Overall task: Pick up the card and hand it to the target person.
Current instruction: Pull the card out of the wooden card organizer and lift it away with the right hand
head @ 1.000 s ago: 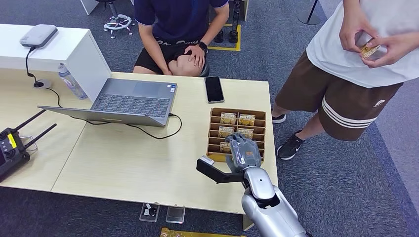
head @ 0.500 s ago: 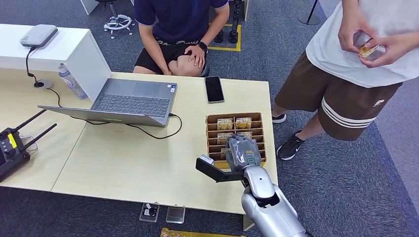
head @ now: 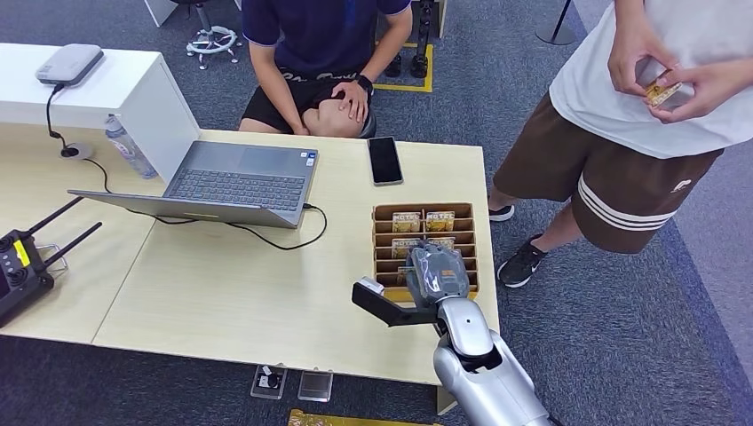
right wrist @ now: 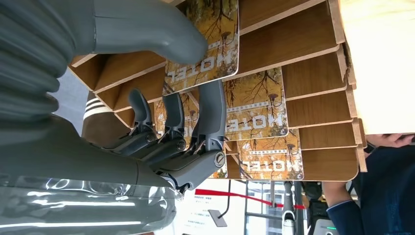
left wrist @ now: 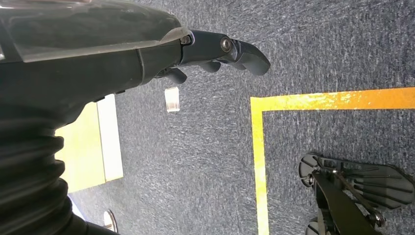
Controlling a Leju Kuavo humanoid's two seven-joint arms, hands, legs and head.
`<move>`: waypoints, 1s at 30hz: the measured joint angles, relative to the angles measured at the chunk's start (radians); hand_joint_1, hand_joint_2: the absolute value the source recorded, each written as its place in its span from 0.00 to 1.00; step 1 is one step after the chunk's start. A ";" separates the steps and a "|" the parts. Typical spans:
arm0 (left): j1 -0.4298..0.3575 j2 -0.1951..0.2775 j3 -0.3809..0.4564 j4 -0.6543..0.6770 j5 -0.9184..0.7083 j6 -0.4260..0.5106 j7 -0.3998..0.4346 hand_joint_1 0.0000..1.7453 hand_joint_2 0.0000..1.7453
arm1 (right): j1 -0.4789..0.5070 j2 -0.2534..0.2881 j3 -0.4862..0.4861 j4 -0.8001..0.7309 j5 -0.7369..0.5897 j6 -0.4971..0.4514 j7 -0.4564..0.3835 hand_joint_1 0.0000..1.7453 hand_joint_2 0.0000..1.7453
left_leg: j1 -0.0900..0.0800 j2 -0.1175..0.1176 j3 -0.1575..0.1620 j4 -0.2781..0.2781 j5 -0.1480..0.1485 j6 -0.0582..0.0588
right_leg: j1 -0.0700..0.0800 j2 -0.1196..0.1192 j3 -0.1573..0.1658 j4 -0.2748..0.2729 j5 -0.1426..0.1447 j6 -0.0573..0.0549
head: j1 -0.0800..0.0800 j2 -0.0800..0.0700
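A wooden card rack (head: 383,241) stands near the table's right edge, with HOTEL cards (head: 440,218) in its slots. My right hand (head: 436,274) reaches into its near slots. In the right wrist view the thumb (right wrist: 147,29) lies on the face of one card (right wrist: 215,46) and the fingers (right wrist: 211,112) come up against its edge, pinching it. More cards (right wrist: 257,110) sit in the slots beyond. A standing person (head: 657,106) at the right holds another card (head: 663,91) in both hands. My left hand (left wrist: 147,54) hangs over the carpet, fingers loosely apart, holding nothing.
A seated person (head: 315,53) faces the table's far side. A phone (head: 384,160) lies behind the rack. A laptop (head: 244,182) with a cable, a bottle (head: 129,146), a white shelf (head: 107,84) and a remote controller (head: 18,271) are on the left.
The rack's far edge has shifted a little toward me. My right hand has drawn slightly back and lower over the near slots. The standing person has barely moved.
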 joint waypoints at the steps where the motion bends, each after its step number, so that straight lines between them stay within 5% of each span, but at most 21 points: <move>1: 0.000 0.000 0.000 0.000 0.001 0.000 0.000 0.00 1.00 | 0.000 0.000 -0.001 0.000 0.000 -0.001 -0.003 0.85 1.00 | 0.000 0.000 0.000 0.000 0.000 0.000 | 0.000 0.000 0.000 0.000 0.000 0.000 | 0.000 0.000; 12: 0.001 -0.002 0.000 0.000 0.008 0.004 0.002 0.00 1.00 | -0.002 0.005 -0.015 -0.008 -0.001 -0.011 -0.012 0.87 1.00 | 0.000 0.000 0.000 0.000 0.000 0.000 | 0.000 0.000 0.000 0.000 0.000 0.000 | 0.000 0.000; 15: 0.001 -0.002 0.000 0.000 0.011 -0.009 -0.006 0.00 0.25 | -0.001 0.005 -0.016 -0.018 -0.001 -0.010 -0.012 0.87 1.00 | 0.000 0.000 0.000 0.000 0.000 0.000 | 0.000 0.000 0.000 0.000 0.000 0.000 | 0.000 0.000; 16: 0.001 -0.002 0.000 0.000 0.013 -0.020 -0.012 0.00 0.25 | 0.000 0.005 -0.016 -0.022 -0.001 -0.010 -0.011 0.87 1.00 | 0.000 0.000 0.000 0.000 0.000 0.000 | 0.000 0.000 -0.001 0.000 0.000 0.000 | 0.000 0.000; 19: 0.001 -0.001 0.000 0.000 0.023 -0.066 -0.030 0.00 1.00 | 0.004 0.004 -0.020 -0.037 0.000 -0.007 -0.008 0.87 1.00 | 0.000 0.000 0.000 0.000 0.000 0.000 | 0.000 0.000 -0.001 0.000 0.000 0.000 | 0.000 0.000; 30: 0.001 0.007 0.001 0.000 0.030 -0.103 -0.048 0.00 1.00 | 0.035 -0.002 -0.055 -0.109 0.011 0.002 -0.014 0.85 1.00 | 0.000 0.000 0.000 0.000 0.000 0.000 | 0.000 0.000 -0.001 0.000 0.000 0.000 | -0.001 0.000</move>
